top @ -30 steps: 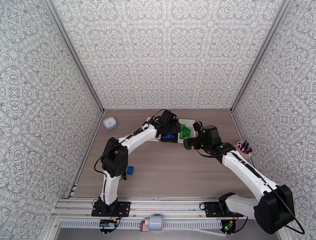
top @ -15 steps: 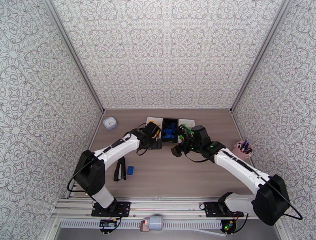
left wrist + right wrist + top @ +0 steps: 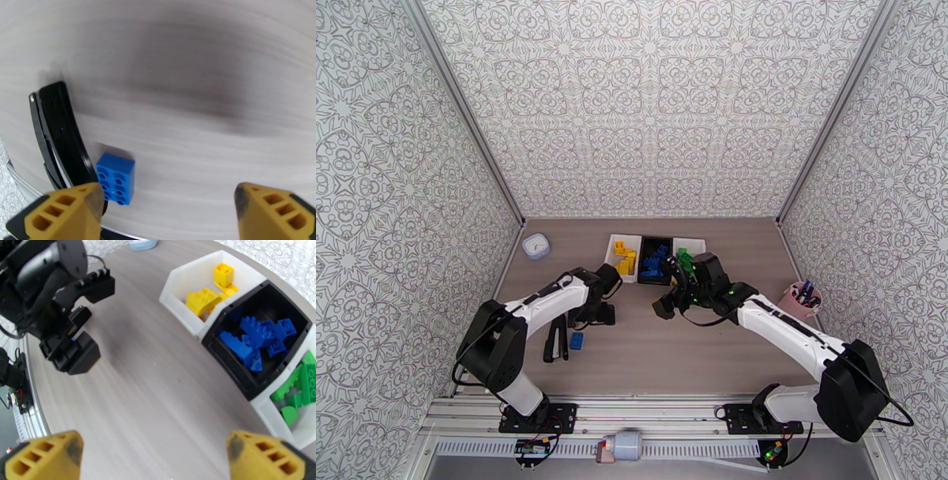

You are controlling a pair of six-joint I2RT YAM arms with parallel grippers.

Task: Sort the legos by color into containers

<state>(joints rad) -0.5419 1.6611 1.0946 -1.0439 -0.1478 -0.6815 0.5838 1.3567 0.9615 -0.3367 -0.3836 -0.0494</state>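
Observation:
Three containers stand in a row at the back: a white bin (image 3: 615, 238) (image 3: 179, 283) with yellow legos (image 3: 203, 297), a black bin (image 3: 656, 239) (image 3: 225, 362) with blue legos (image 3: 256, 336), and a white bin (image 3: 697, 241) (image 3: 268, 413) with green legos (image 3: 302, 386). One blue lego (image 3: 576, 341) (image 3: 115, 184) lies loose on the table beside a black stapler. My left gripper (image 3: 599, 317) (image 3: 166, 215) hovers open just right of it, with nothing in it. My right gripper (image 3: 663, 306) (image 3: 156, 457) is open and empty in front of the bins.
The long black stapler (image 3: 554, 339) (image 3: 59, 134) lies just left of the loose blue lego. A light-blue clock sits at the back left and a pink cup of pens (image 3: 803, 296) at the right edge. My two grippers are close together mid-table.
My left arm has pulled back from the black bin, near and leftward, toward the loose blue lego. My right gripper has shifted left and nearer, away from the green bin.

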